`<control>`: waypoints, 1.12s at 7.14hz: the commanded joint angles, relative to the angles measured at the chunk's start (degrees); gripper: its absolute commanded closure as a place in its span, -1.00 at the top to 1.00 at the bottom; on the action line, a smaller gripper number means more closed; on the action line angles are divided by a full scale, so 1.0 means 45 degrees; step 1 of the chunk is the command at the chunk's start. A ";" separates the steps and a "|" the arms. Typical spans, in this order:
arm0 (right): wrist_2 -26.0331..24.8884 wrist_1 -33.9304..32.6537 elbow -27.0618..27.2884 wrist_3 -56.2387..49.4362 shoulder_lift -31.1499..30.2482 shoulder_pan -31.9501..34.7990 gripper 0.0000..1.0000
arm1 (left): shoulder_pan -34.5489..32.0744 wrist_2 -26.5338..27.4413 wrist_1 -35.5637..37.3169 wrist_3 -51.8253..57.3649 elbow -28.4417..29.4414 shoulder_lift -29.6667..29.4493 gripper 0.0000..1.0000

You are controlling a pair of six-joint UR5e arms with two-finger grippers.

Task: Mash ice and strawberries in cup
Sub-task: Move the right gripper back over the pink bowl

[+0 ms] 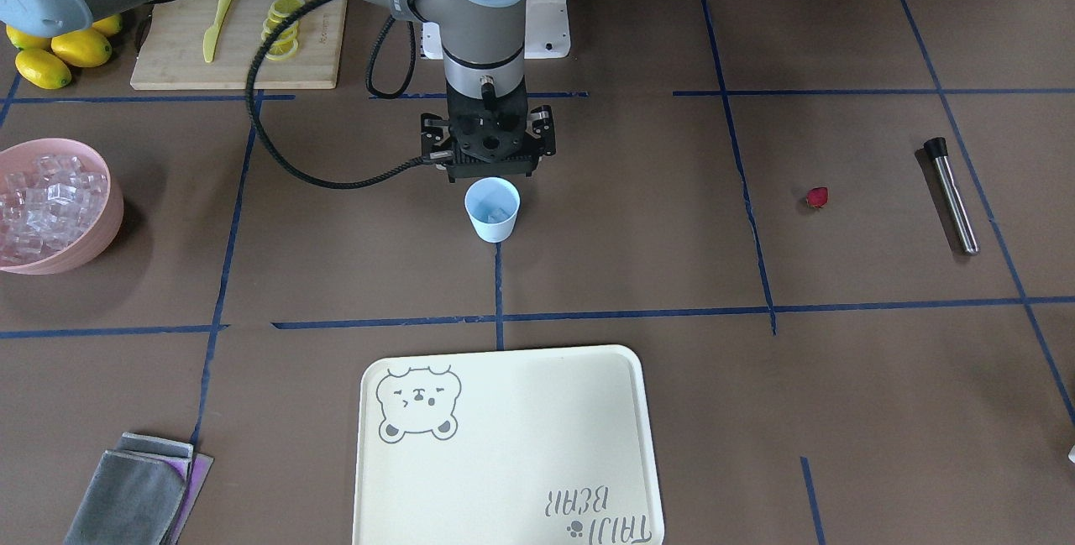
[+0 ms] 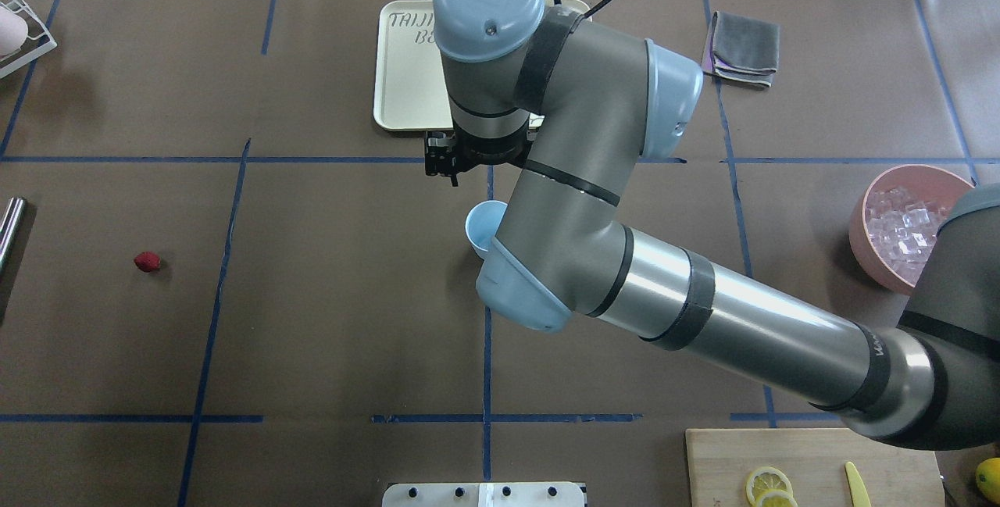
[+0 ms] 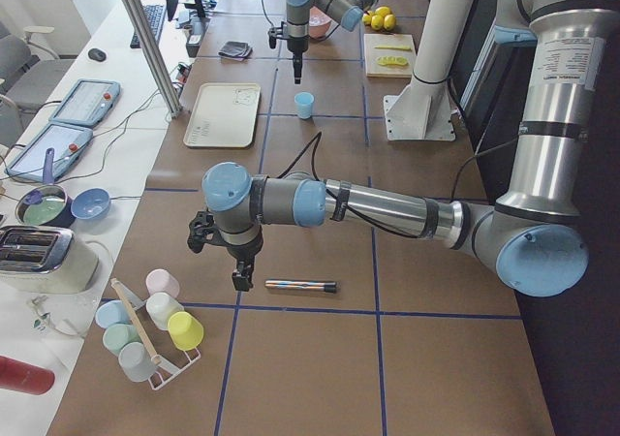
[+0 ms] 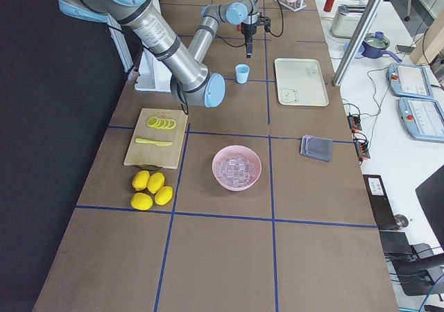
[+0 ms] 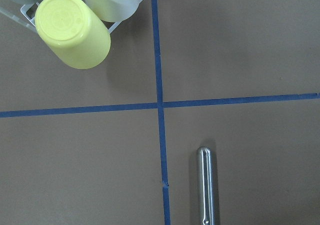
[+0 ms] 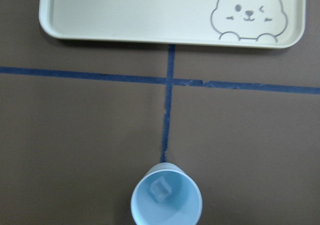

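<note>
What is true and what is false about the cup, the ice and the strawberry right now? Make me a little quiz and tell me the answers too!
1. The cup has an ice cube in it. True.
2. The strawberry is in the cup too. False: it lies on the table, well apart from the cup.
3. The pink bowl holds lemons. False: it holds ice cubes; the lemons lie on the table beside the cutting board.
4. The metal muddler lies flat on the table. True.
5. The tray has a bear drawn on it. True.
</note>
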 commanded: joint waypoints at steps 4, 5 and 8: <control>0.2722 -0.0518 0.6864 -0.3904 -0.7808 0.5355 0.99 | 0.0010 -0.0039 0.0002 -0.0650 -0.0214 -0.0026 1.00; 0.2994 0.1129 0.7197 -0.4029 -0.9893 0.5768 0.98 | 0.0010 -0.0039 0.0002 -0.0651 -0.0214 -0.0026 1.00; 0.3407 0.6838 0.6387 -0.4283 -1.4476 0.6202 0.97 | 0.0010 -0.0039 0.0002 -0.0670 -0.0214 -0.0084 1.00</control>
